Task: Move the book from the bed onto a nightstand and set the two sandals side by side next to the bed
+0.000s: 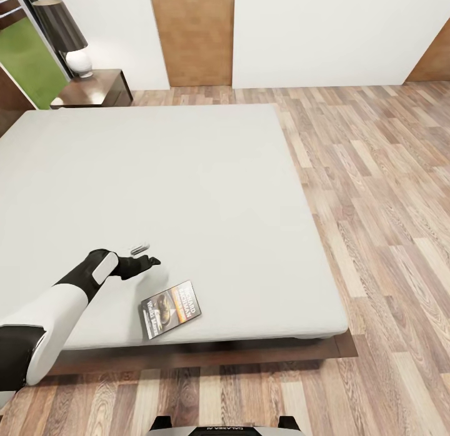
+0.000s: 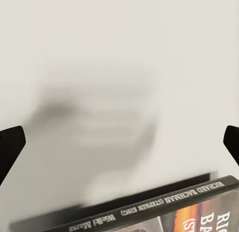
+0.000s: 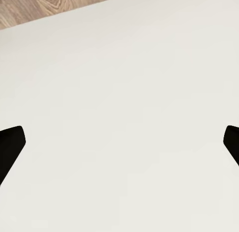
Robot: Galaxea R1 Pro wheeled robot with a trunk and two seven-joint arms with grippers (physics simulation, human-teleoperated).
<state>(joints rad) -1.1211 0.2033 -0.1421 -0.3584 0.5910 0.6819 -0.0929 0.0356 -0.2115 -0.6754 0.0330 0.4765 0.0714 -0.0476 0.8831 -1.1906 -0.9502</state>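
Looking from the head: left claw (image 1: 145,253) hovers over the bed (image 1: 187,192), jaws apart; book (image 1: 170,309) lies flat near the bed's foot edge, just beside the claw, not touching. Nightstand (image 1: 94,89) sits by the far corner. Left wrist: book (image 2: 164,212) just short of the spread fingertips (image 2: 10,147). Right wrist: right claw (image 3: 119,142) spread wide over bare mattress.

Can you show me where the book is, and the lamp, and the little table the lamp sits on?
book (image 1: 170,309): head view, middle of its cover, near the bed's front edge.
lamp (image 1: 59,25): head view, on its dark shade.
nightstand (image 1: 100,85): head view, on its bare wooden top beside the lamp.
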